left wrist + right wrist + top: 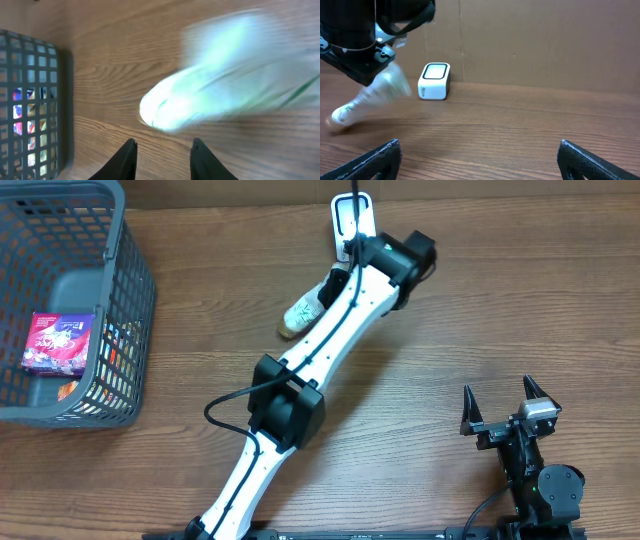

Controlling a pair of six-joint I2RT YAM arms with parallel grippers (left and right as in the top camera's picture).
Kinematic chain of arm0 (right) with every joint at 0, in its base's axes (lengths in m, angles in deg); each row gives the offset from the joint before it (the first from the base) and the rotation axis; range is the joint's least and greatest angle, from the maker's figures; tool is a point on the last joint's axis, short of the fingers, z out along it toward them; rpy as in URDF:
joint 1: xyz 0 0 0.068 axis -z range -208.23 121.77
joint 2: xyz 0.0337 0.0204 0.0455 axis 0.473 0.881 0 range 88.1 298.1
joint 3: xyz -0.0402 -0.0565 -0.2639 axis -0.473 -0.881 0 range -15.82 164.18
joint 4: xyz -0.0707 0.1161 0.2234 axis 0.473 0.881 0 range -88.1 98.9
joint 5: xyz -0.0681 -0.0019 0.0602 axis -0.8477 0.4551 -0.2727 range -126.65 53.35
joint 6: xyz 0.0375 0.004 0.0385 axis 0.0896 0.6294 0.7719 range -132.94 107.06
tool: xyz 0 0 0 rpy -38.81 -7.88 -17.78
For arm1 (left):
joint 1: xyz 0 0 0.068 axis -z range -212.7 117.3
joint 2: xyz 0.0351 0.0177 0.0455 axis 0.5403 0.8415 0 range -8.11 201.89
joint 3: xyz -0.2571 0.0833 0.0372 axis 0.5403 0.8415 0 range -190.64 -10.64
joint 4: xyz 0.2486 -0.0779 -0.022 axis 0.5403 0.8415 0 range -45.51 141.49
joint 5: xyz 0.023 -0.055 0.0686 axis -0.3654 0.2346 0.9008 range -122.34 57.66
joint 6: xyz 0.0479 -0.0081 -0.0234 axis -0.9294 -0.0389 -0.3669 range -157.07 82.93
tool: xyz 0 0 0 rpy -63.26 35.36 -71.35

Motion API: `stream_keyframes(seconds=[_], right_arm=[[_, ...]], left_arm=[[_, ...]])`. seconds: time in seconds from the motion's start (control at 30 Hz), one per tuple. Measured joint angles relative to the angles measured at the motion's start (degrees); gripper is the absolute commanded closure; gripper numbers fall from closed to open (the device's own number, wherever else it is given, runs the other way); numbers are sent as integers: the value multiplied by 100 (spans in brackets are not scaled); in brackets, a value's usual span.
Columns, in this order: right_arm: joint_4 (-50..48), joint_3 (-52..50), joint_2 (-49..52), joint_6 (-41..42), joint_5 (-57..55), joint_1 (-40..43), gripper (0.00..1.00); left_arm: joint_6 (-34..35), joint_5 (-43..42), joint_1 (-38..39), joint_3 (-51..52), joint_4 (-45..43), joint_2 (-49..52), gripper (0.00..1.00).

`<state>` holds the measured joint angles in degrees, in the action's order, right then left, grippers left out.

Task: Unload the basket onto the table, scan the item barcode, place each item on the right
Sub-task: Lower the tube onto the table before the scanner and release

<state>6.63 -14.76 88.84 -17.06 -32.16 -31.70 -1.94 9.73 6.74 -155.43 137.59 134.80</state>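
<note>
1. The left arm (pixel 340 320) runs on a diagonal from the near edge out to the far middle of the table (pixel 480 300). It bends at the elbow about halfway, and the wrist ends just on the near side of the scanner (pixel 352 218).
2. The left claw (pixel 163 143) points down at the wood with its fingers only a little apart. Bare table shows between the tips, so nothing is pinched there.
3. The pouch (pixel 298 316) lies just left of that arm and partly under it. From the right wrist it leans, with its top end up by the claw and its bottom end at the table. In the left wrist view it sits just past the fingertips.
4. The right claw (pixel 508 402) sits near right, spread wide and empty, well apart from everything else.
5. Hard to make out: the pouch is a pale green-white smear in both wrist views, so no print or barcode shows. I can't tell if it touches the claw. Overhead, the arm hides part of the pouch and the left fingers.
6. The basket (pixel 140 290) at far left is cut off by the frame, and there's a pink box (pixel 60 342) inside.
</note>
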Motion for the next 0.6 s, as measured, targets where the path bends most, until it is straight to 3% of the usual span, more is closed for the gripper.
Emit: stream_keyframes(seconds=[0.17, 0.5, 0.6], right_arm=[[-2, 0, 0, -2, 2, 0, 0], [0, 0, 0, 0, 2, -2, 0], [0, 0, 0, 0, 0, 0, 0]], left_arm=[[551, 186, 306, 28, -9, 0, 64], [914, 282, 927, 389, 37, 0, 10], [933, 404, 925, 387, 247, 0, 6]])
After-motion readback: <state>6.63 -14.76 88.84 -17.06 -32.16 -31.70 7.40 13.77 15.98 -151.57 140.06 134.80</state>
